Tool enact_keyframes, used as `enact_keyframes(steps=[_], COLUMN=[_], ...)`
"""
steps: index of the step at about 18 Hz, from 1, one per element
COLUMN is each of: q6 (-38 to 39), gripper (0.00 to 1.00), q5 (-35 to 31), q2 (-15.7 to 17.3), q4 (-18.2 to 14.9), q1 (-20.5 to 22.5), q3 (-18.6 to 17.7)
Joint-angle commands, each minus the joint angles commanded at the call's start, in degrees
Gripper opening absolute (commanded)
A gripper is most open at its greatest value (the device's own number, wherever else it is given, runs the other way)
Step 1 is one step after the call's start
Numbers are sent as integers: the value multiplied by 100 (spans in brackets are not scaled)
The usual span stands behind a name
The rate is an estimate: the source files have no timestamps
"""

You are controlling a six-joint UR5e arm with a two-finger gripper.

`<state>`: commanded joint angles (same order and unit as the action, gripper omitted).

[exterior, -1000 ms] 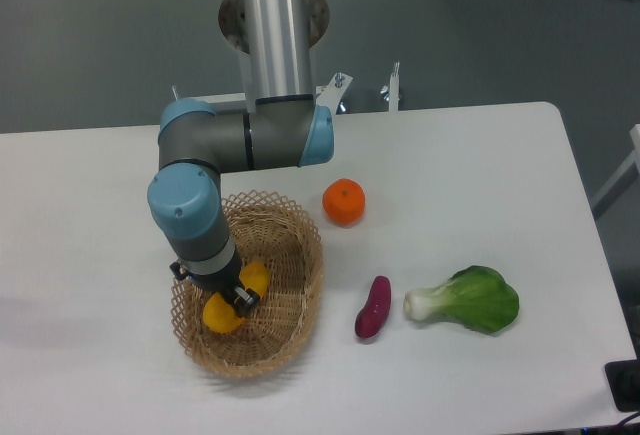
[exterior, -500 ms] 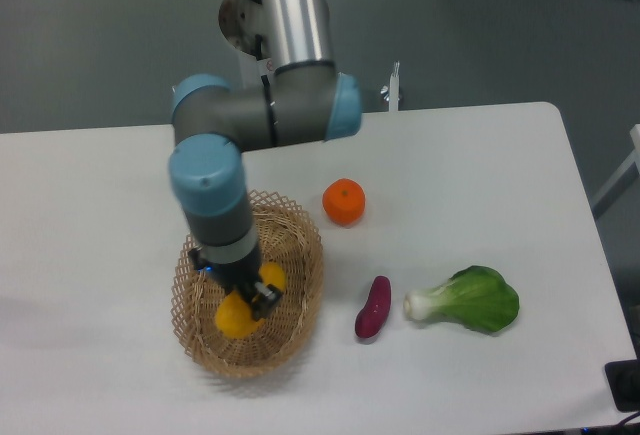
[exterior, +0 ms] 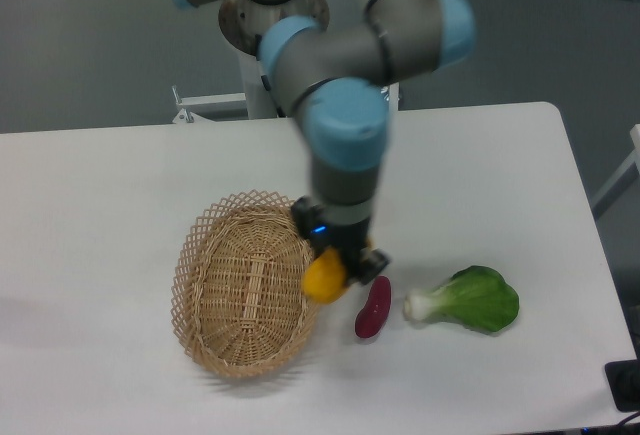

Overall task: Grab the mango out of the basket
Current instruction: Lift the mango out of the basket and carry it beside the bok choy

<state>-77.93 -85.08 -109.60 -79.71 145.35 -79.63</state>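
A robot arm reached down over a white table (exterior: 120, 185); its gripper (exterior: 338, 267) pinched the mango (exterior: 324, 278), a yellow-orange fruit, held in the air at the right rim of the basket (exterior: 248, 295), partly over the lattice edge and partly beyond it; the image was blurred around the arm, so the fingers were hard to make out; the oval wicker basket lay empty on the table; a purple sweet potato (exterior: 373, 308) lay just right of the mango, below it; a green leafy vegetable (exterior: 468, 300) rested further right, well apart from the basket.
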Motion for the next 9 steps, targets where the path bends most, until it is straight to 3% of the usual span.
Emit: enact_keyframes(steps=[3,6,9], q6=[-792,-1521,-1717], gripper=[49,49,49], q5=[88,105,106], q2=[79,88,88], q4=[-255,-309,-318], q1=[501,862,1039], q3=[149,194,238])
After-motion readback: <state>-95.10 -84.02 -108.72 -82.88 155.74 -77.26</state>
